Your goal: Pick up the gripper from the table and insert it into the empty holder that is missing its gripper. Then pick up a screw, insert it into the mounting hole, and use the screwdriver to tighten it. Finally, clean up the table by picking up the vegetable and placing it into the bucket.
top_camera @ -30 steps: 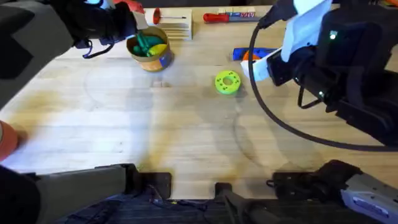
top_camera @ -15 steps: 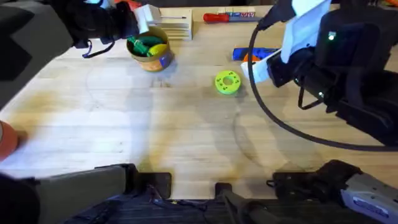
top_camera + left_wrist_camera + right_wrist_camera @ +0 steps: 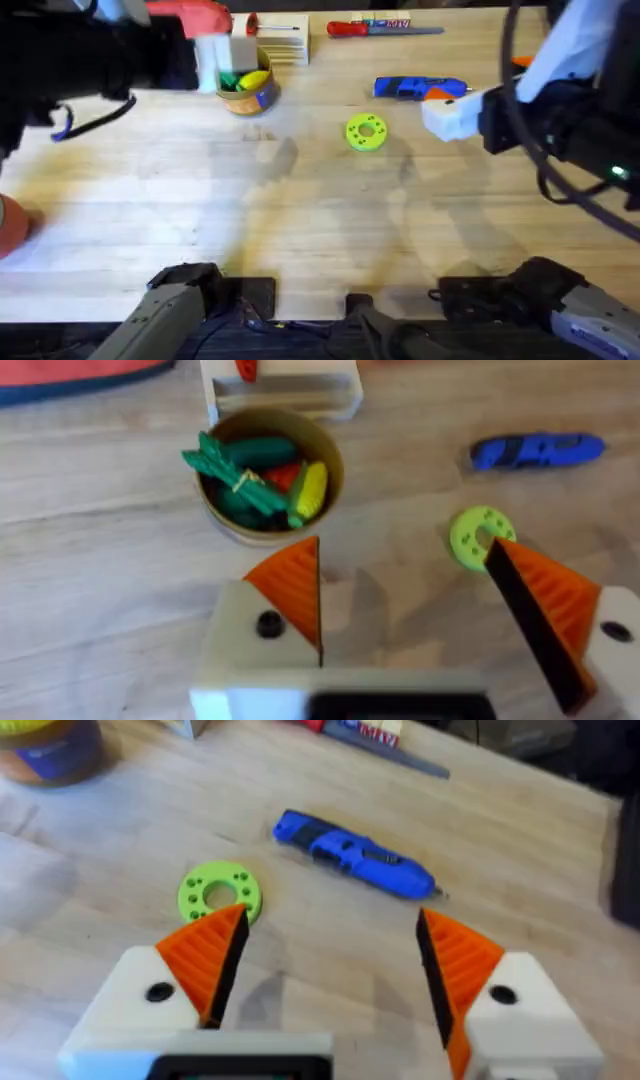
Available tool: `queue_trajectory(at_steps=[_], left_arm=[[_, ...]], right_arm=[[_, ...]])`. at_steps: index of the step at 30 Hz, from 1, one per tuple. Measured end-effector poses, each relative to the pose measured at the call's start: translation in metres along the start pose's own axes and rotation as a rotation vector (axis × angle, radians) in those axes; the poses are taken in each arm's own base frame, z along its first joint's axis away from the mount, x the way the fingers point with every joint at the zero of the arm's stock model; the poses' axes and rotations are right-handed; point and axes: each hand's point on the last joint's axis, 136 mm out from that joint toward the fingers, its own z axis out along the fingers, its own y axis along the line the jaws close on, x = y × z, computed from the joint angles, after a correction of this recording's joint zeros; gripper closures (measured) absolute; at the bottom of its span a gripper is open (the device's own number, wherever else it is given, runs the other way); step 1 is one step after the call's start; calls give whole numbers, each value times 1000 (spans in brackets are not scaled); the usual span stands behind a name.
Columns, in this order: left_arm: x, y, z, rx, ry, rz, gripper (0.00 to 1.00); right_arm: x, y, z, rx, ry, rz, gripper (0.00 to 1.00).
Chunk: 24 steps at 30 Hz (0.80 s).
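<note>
In the one bucket (image 3: 268, 475) lie several vegetables (image 3: 232, 472); both pincers gape, empty.

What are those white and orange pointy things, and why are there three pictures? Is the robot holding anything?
Those pointy things are the robot's fingers. It has two arms, and each ends in a gripper with two white fingers and orange pads.

One picture looks down from above the wooden table. The other two come from little cameras on the wrists, so each shows its own gripper up close: the left gripper and the right gripper.

Both grippers are open and hold nothing.

On the table are a round yellow bucket with a green toy vegetable and other toy food inside, a green disc with holes, and a blue screwdriver.
</note>
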Motion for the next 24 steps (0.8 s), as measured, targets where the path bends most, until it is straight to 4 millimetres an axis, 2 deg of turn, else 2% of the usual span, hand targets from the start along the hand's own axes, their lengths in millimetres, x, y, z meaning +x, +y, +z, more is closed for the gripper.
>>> queue_trajectory(at_steps=[5, 9, 14, 24], left_arm=[[37, -22, -18, 58, 110, 119, 5], [56, -36, -27, 99, 169, 176, 6], [65, -39, -32, 111, 197, 195, 6], [66, -39, -32, 113, 198, 206, 6]], right_arm=[[16, -6, -17, 5, 71, 104, 10], [25, -8, -30, -1, 114, 165, 10], [29, -9, -43, -15, 119, 205, 11], [32, -9, -44, -18, 127, 216, 10]])
